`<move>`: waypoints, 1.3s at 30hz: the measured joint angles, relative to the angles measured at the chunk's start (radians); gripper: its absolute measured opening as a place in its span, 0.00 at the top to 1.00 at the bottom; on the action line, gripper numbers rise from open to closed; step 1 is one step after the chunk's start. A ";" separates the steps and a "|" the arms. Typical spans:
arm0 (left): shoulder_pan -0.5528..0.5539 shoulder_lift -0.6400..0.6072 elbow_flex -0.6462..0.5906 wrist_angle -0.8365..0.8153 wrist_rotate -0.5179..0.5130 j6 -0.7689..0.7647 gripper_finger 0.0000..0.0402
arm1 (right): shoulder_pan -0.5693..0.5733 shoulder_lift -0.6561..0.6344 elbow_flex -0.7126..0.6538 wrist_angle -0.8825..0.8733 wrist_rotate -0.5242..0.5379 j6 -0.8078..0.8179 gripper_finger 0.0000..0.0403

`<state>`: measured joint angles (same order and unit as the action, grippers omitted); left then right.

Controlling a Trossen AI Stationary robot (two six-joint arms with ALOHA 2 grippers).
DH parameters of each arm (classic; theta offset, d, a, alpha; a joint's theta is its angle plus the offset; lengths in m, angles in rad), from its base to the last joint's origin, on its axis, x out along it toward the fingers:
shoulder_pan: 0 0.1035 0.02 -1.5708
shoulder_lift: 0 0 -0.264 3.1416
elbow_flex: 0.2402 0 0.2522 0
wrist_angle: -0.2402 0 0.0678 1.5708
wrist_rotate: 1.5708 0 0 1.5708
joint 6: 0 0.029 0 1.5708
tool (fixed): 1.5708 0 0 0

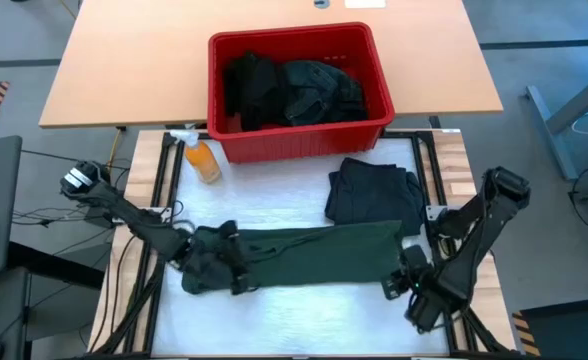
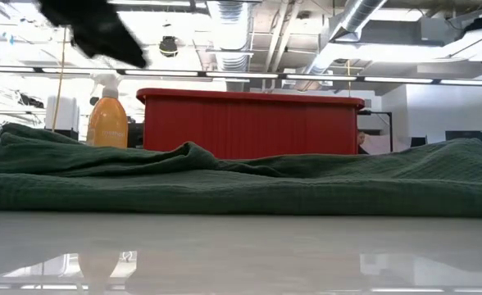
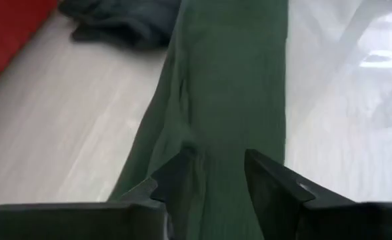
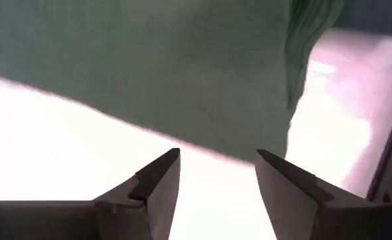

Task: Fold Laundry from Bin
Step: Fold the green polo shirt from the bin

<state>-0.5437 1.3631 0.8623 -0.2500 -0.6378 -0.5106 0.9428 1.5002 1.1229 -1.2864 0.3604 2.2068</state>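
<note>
I have the green shirt lying long and flat across the white mat in front of the red bin so it can be folded, with my left claw and right claw both apart and holding nothing at its two ends.

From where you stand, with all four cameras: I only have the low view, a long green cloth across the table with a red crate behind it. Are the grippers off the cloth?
Observer: The right gripper is open with nothing between its fingers, just off the green shirt's right end.
Operator: And the left?
Observer: The left gripper is open, fingers well above the shirt at its left end.
Operator: Anything already folded?
Observer: A dark folded garment lies between the shirt and the bin.
Operator: Is the bin empty?
Observer: No, more dark laundry sits inside it.
</note>
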 joint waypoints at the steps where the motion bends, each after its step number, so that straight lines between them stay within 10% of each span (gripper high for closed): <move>1: 0.031 0.013 0.000 0.040 0.027 0.030 0.64 | 0.003 0.016 0.000 0.009 -0.013 0.006 0.42; 8: 0.194 0.110 0.000 0.280 0.270 0.109 0.55 | -0.038 0.081 -0.005 -0.140 -0.047 0.020 0.39; 16: 0.260 0.193 0.004 0.440 0.398 0.106 0.55 | -0.169 -0.154 -0.257 0.141 0.116 -0.006 0.39; 39: 0.267 0.195 0.041 0.360 0.351 0.067 0.55 | -0.122 -0.028 -0.549 0.490 0.024 0.009 0.40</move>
<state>-0.2768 1.5581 0.9031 0.1103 -0.2866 -0.4437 0.8207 1.4727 0.5738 -0.7961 0.3848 2.2161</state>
